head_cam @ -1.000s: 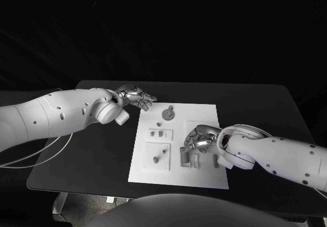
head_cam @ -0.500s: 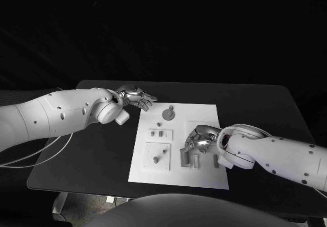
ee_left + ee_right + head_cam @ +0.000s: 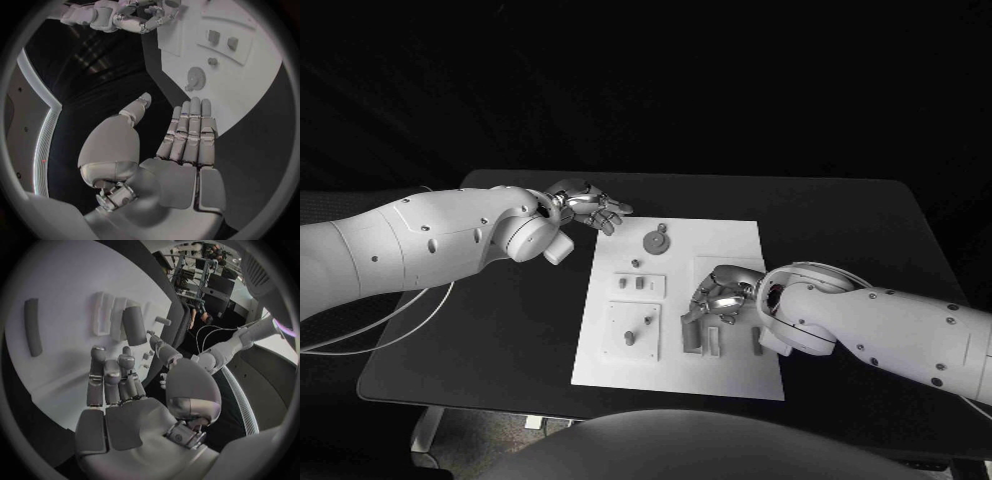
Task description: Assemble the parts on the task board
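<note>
While right hand [image 3: 723,296] fingers [image 3: 105,377] hold one grey part over the task board [image 3: 733,240] — long grey part [image 3: 31,326] flat, lengthwise along it — left hand [image 3: 589,207] spread.

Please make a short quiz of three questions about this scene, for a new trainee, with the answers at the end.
1. True or false: the left robot hand holds a part.
2. Which robot hand is over the task board? A) left B) right C) both
3. Fill in: the round gear-like part lies near the board's ____ edge, seen from the robot.

Key
1. False: the left wrist view shows its fingers straight and its palm bare.
2. B: the right robot hand is over the board; the left one is beside the board's far left corner.
3. Far.
</note>
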`<state>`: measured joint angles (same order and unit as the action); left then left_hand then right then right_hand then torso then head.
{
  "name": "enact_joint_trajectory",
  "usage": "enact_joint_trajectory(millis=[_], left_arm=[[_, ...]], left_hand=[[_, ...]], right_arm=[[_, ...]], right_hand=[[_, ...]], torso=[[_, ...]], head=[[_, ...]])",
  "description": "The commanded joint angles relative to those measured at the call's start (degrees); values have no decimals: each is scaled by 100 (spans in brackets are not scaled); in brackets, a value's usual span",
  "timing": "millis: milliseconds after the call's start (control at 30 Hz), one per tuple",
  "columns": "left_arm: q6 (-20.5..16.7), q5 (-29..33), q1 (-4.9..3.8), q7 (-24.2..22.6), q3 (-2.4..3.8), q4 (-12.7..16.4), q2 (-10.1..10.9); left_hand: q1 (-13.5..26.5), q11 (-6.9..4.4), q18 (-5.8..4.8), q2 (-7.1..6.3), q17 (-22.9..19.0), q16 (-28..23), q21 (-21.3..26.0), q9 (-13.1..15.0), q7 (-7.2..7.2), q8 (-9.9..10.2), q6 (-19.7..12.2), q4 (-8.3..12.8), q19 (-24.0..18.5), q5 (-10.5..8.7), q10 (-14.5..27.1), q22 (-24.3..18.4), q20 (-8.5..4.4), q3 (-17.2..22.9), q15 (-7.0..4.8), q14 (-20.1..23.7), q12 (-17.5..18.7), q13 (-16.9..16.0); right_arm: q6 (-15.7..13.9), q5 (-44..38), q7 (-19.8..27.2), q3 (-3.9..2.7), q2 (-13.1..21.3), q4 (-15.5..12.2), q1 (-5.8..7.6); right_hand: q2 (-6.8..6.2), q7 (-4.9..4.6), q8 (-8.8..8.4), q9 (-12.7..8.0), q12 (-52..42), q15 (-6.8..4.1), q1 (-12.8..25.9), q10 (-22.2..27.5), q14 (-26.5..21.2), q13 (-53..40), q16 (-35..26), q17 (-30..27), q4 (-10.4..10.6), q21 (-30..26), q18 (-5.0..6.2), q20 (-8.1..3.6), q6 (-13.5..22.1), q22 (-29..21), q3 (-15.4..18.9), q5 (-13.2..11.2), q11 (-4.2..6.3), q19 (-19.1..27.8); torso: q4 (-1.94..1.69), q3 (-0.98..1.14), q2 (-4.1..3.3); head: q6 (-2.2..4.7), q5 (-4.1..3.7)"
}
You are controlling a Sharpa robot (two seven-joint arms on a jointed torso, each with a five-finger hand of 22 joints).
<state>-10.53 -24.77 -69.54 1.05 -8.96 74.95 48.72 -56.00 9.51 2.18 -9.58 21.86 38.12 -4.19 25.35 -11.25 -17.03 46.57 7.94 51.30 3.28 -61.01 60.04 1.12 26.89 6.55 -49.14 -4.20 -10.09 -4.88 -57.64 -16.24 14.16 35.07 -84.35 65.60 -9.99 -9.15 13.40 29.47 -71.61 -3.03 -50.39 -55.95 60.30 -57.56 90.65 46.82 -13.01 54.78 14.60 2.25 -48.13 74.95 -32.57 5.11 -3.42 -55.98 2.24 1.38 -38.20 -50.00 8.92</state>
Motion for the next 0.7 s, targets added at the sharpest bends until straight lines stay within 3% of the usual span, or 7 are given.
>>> enact_joint_trajectory(millis=[33,233,400,700], left_arm=[[65,-21,-15,-5,3,23,-5],[58,-23,-15,4,3,25,3],[65,-26,-16,13,3,27,4],[75,-38,-16,28,3,19,-3]], left_hand=[[12,14,88,-71,8,-22,18,-11,-6,7,-60,-40,-40,0,47,-8,-8,-6,19,33,14,10],[20,16,87,-77,15,-27,18,-13,-11,10,-71,-63,-41,0,52,-10,-6,-2,20,35,14,11],[25,17,87,-80,19,-29,18,-13,-12,11,-73,-77,-42,0,55,-11,-6,2,21,35,13,12],[41,18,88,-82,28,-34,18,-11,-12,7,-74,-115,-42,0,59,-13,-5,10,21,35,12,14]], right_arm=[[152,-140,-47,1,-19,22,-9],[304,-191,-68,1,-43,63,-22],[458,-192,-94,1,-49,70,-28],[550,-188,-54,1,-56,75,-30]], right_hand=[[-69,-88,-32,-22,-30,58,11,34,8,6,16,-9,42,-13,40,-2,132,73,0,12,-18,55],[-180,-137,-81,-80,-44,106,23,113,-47,20,24,-6,160,-25,40,13,237,77,-44,12,-66,87],[-174,-136,-54,-83,-60,112,24,132,-63,26,35,-3,209,-25,40,20,204,82,-56,8,-68,101],[93,-2,199,-20,-126,9,22,96,-61,70,79,-7,201,9,40,24,-201,101,34,3,58,127]], torso=[[-2,-1,-1],[-2,-2,-1],[-3,-5,-1],[-1,-4,-1]], head=[[0,-5],[0,-2],[0,1],[0,1]])
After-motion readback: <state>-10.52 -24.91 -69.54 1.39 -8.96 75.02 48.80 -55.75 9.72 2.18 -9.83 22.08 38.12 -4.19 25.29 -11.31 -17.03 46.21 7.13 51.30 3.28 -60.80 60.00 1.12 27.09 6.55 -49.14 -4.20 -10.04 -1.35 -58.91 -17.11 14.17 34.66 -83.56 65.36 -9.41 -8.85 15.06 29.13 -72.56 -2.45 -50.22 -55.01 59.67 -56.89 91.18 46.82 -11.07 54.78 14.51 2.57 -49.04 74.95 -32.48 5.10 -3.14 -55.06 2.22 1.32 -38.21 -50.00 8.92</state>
